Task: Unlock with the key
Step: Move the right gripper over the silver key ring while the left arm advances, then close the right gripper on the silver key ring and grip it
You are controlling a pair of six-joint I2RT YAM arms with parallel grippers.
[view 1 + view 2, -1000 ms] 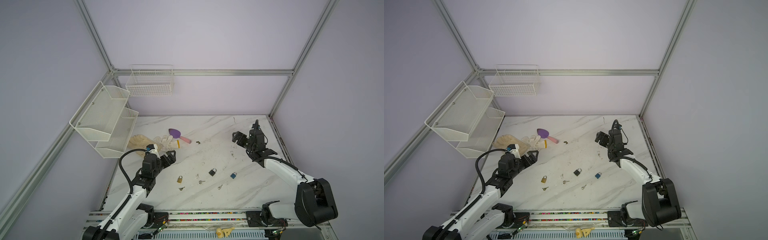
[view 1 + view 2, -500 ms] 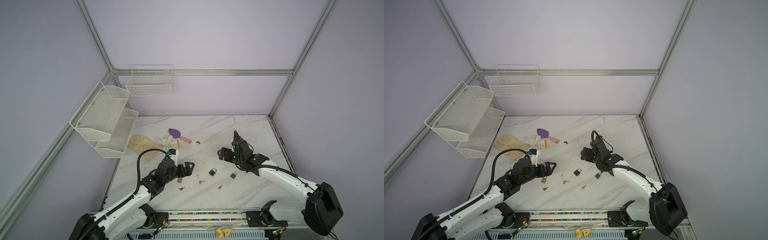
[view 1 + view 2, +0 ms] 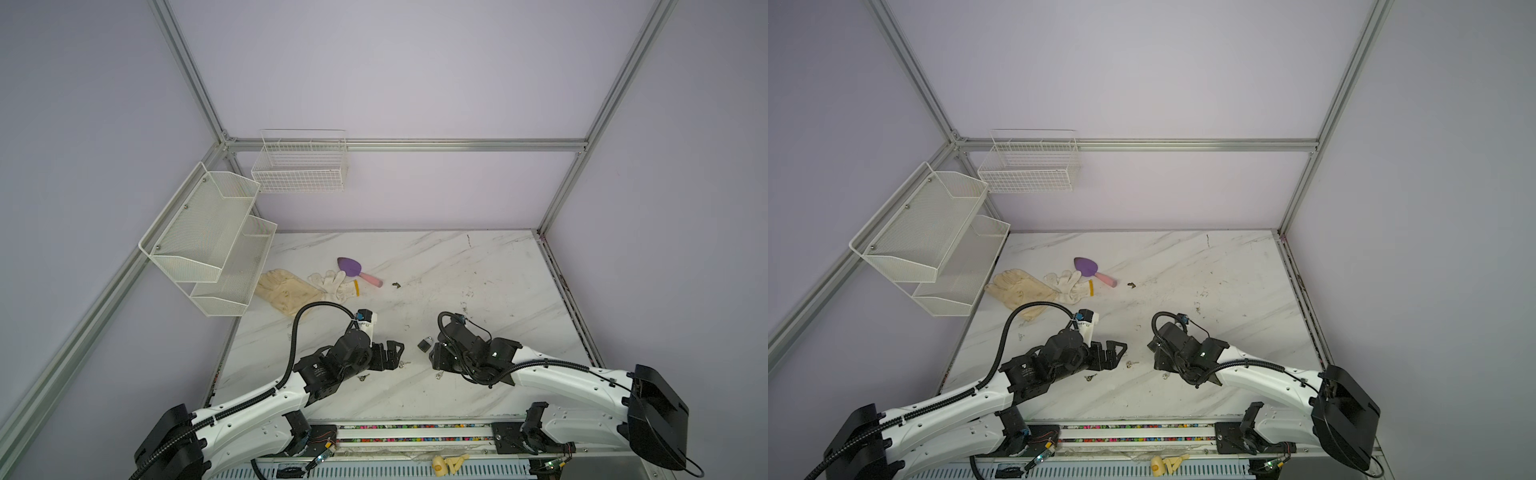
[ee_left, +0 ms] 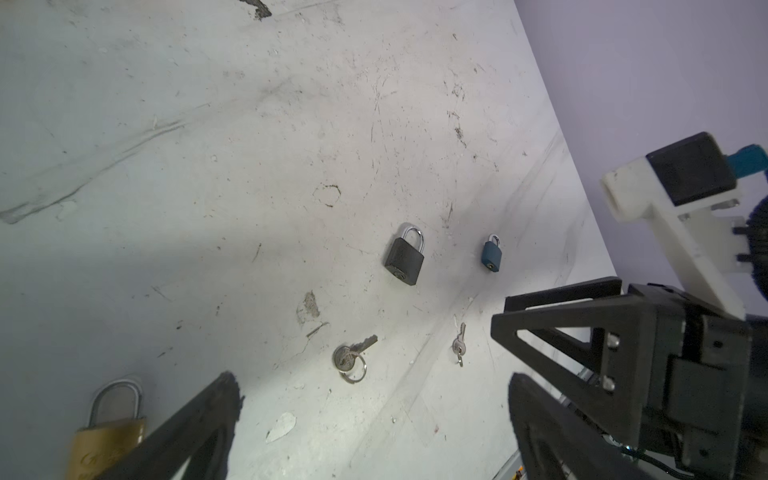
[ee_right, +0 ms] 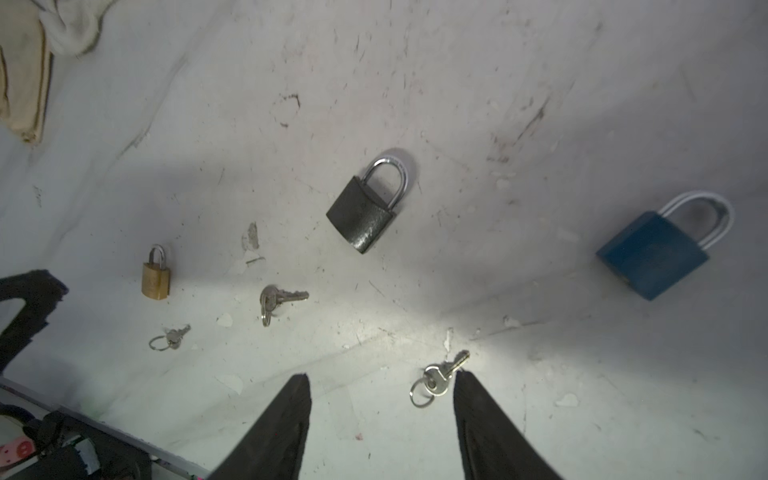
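**Desk:** Where does the key (image 5: 438, 380) lie?

**Photographer:** Flat on the scuffed, marble-look tabletop (image 3: 478, 270), toward its front edge, between the fingers of the right gripper (image 5: 380, 384) and close beside one of them. Its blade points away from the wrist, roughly toward the blue padlock (image 5: 652, 253). Its ring trails the other way.

**Desk:** Pinched?

**Photographer:** No. The jaws stand partly spread astride it. The left gripper (image 3: 392, 353) is spread wide, with the brass padlock (image 4: 110, 432) just beside one finger.

**Desk:** The arms?

**Photographer:** Both reach low over the table from the front rail, grippers turned toward each other. The black padlock (image 3: 424, 345) lies flat between them, shackle toward the back wall.

**Desk:** The room?

**Photographer:** Lilac walls, aluminium framing, white mesh shelves (image 3: 208, 241) and a wire basket (image 3: 301, 166). Gloves (image 3: 286, 293) and a purple trowel (image 3: 351, 268) lie well behind.
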